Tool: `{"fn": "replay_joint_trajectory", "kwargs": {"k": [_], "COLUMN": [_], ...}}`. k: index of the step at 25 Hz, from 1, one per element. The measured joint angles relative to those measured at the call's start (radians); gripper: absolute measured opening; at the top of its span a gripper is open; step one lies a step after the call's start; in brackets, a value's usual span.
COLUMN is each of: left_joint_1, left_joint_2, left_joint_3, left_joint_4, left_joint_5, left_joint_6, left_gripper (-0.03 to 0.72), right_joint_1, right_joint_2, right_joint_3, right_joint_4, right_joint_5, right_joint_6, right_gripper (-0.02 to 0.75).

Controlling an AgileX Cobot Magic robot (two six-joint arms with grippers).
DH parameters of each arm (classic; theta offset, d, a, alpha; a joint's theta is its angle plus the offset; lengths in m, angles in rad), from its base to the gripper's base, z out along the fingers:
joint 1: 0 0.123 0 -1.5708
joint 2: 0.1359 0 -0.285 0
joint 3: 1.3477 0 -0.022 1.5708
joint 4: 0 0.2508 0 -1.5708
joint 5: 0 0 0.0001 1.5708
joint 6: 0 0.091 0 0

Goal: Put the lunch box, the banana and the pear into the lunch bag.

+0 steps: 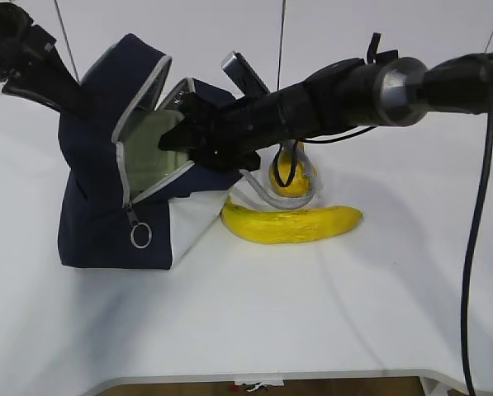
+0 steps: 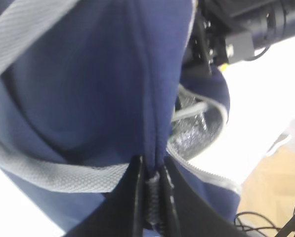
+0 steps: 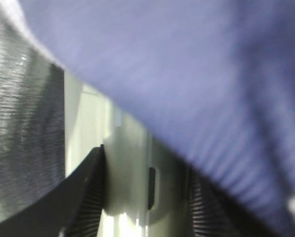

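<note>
Left pincer [image 2: 149, 197] clamped on a fold of the lunch bag [image 1: 93, 198], propping the mouth open toward the right. Right pincer [image 3: 145, 197] is inside that mouth, closed around the lunch box [image 3: 132, 168]; sage lid [image 1: 147, 148] visible within. I judge the box is nearly seated. Banana [image 1: 291, 223] lies on the surface just right of the bag, long axis left-right, pear [image 1: 294, 175] behind it. Right arm is nearer both.

Left gripper [image 2: 152, 197] is pinching a seam fold of the bag [image 2: 88, 98]; silver lining [image 2: 196, 131] is showing right.
</note>
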Motion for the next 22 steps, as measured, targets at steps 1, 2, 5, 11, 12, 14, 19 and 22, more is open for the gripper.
{"fn": "replay_joint_trajectory", "kwargs": {"k": [1,2,5,11,12,14,19,22], "left_joint_1": [0.0,0.0,0.0,0.0,0.0,0.0,0.0,0.0], "left_joint_2": [0.007,0.014,0.028,0.041,0.041,0.041,0.041,0.041], "left_joint_3": [0.0,0.0,0.0,0.0,0.0,0.0,0.0,0.0], "left_joint_4": [0.003,0.008,0.01,0.012,0.012,0.014,0.015,0.015], "left_joint_5": [0.0,0.0,0.0,0.0,-0.002,-0.002,-0.002,-0.002], "left_joint_6": [0.0,0.0,0.0,0.001,0.001,0.001,0.001,0.001], "left_gripper": [0.019,0.019,0.019,0.019,0.019,0.019,0.019,0.019], "right_joint_1": [0.0,0.0,0.0,0.0,0.0,0.0,0.0,0.0], "right_joint_2": [0.008,0.012,0.024,0.07,0.073,0.073,0.073,0.073], "right_joint_3": [-0.002,-0.002,-0.004,-0.012,-0.012,-0.012,-0.012,-0.012], "right_joint_4": [0.003,0.007,0.012,0.031,0.033,0.033,0.027,0.025], "right_joint_5": [-0.005,-0.01,-0.017,-0.011,-0.01,-0.01,-0.006,-0.006], "right_joint_6": [0.001,0.001,0.002,0.002,0.002,0.002,0.003,0.003], "right_gripper": [0.377,0.377,0.377,0.377,0.377,0.377,0.377,0.377]}}
